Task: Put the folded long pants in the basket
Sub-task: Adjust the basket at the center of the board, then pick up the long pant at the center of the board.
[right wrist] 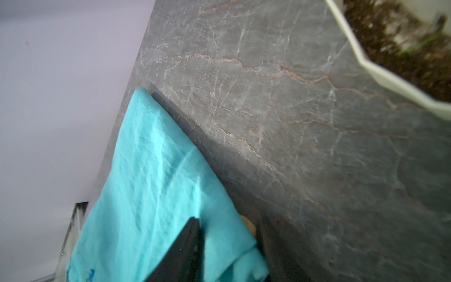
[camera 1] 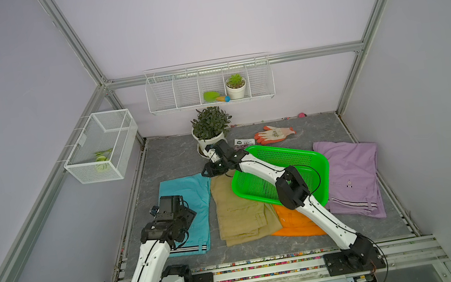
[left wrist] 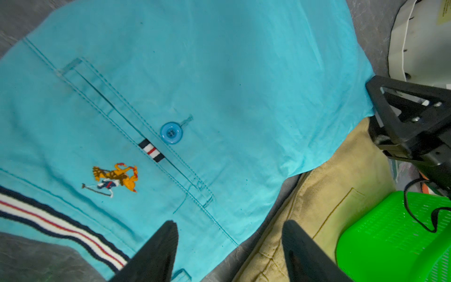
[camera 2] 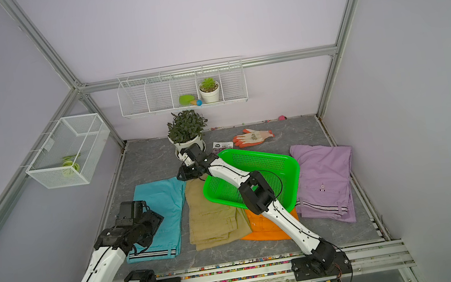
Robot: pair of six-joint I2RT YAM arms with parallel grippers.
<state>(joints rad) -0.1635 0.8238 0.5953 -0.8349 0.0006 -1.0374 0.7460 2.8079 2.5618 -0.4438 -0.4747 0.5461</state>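
Four folded long pants lie on the grey table: teal (camera 1: 192,191) (camera 2: 166,198), khaki (camera 1: 237,215) (camera 2: 211,215), orange (camera 1: 292,222) (camera 2: 263,226) and lilac (camera 1: 352,175) (camera 2: 325,178). The green basket (camera 1: 323,161) (camera 2: 293,165) rests tilted over the khaki, orange and lilac pairs. My right gripper (camera 1: 205,173) (right wrist: 229,219) is at the teal pair's far right corner, jaws closing on a bunched fold of that cloth (right wrist: 151,183). Open and holding nothing, my left gripper (camera 1: 191,215) (left wrist: 229,223) hovers over the teal pair's right edge (left wrist: 195,85), beside the khaki pair (left wrist: 329,190).
A potted plant (camera 1: 210,128) stands just behind the right gripper. An orange-and-white glove (camera 1: 274,134) and a small card (camera 1: 244,142) lie at the back. A white wire rack (camera 1: 210,87) hangs on the back wall, and a wire basket (camera 1: 102,147) on the left wall.
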